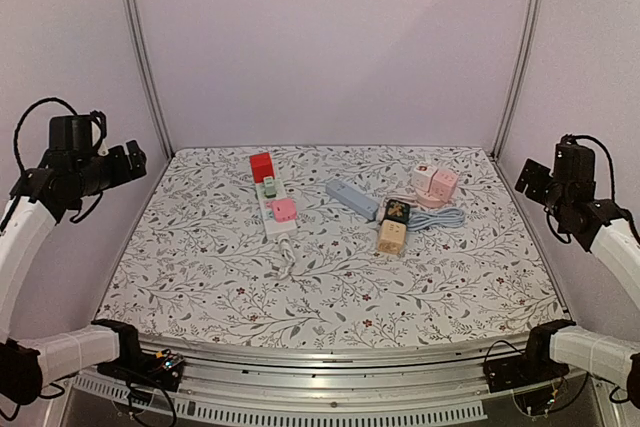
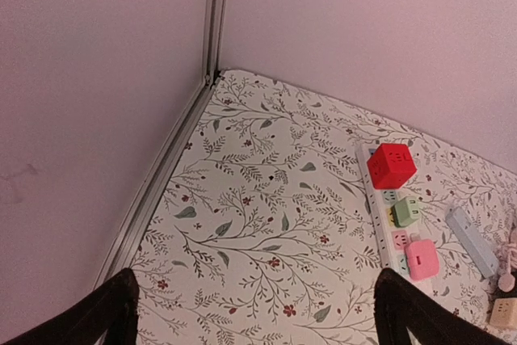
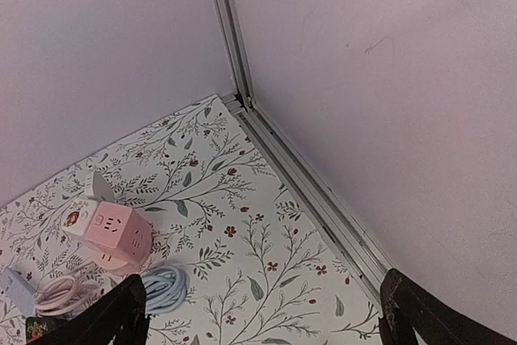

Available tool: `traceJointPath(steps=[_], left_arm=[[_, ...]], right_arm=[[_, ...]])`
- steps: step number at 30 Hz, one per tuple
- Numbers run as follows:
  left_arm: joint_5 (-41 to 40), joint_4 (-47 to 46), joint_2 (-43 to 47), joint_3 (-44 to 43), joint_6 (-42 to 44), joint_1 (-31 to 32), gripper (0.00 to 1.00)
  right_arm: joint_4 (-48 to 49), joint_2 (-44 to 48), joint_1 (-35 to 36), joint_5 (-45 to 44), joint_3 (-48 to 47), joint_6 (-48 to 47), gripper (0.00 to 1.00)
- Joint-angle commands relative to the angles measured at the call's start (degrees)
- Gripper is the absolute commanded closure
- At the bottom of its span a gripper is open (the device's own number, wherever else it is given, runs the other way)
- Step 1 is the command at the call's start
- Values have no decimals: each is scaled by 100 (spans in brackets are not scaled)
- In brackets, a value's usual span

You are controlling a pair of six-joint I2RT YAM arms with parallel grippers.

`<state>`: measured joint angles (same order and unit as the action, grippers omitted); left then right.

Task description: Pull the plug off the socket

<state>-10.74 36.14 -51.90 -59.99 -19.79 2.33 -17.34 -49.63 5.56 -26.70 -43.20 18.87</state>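
Top external: white socket strip [image 1: 274, 227] left of tabletop [image 1: 200, 277] centre, long axis about 11 to 5 o'clock, carrying red plug [image 1: 262, 166], green plug [image 1: 270, 187] and pink plug [image 1: 284, 209]. Sits near 4 o'clock of left pincer [image 1: 135, 159], well apart; farther off at 9 o'clock of right pincer [image 1: 528, 177]. Both spread wide, gripping nothing. Likely favours left arm.

Quick count: one white power strip [image 1: 275, 215], three plugs [image 1: 262, 166] in it, one blue strip [image 1: 352, 198], two pinkish cubes [image 1: 445, 183], one tan cube [image 1: 391, 237].
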Motion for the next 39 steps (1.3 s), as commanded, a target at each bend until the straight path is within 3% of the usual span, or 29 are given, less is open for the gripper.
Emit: traceJointPath(steps=[1,6,12,14,19,26,32,39], left_arm=[[-19,422,-196,-164,41,-31,0],[-21,289,-426,-338,405,-22,0],[-284,-77,-824,-333,906,-13,1],[-350,-309,-885,-182,916,-19,1],[434,-1055,-650,443,1020,-22,0],[506,-1221,-552,699,1109,-22,0],[507,-1202,-501,750,1131,-14,1],[510,-1215,-440,803,1091,45,0]], right_arm=[[-531,-177,-3,-68,-404,-4,1],[-645,-391,1,83,-813,119,1],[-1464,-1196,90,608,-1680,78,1],[-1826,-1504,387,328,-1985,51,1],[-2407,-2602,1330,-75,-2708,168,1],[-1557,-3713,2013,1277,-2769,1335,1],[-1511,-4813,2762,1165,-3186,1652,1],[-1479,-5471,2975,1054,-3330,2032,1]])
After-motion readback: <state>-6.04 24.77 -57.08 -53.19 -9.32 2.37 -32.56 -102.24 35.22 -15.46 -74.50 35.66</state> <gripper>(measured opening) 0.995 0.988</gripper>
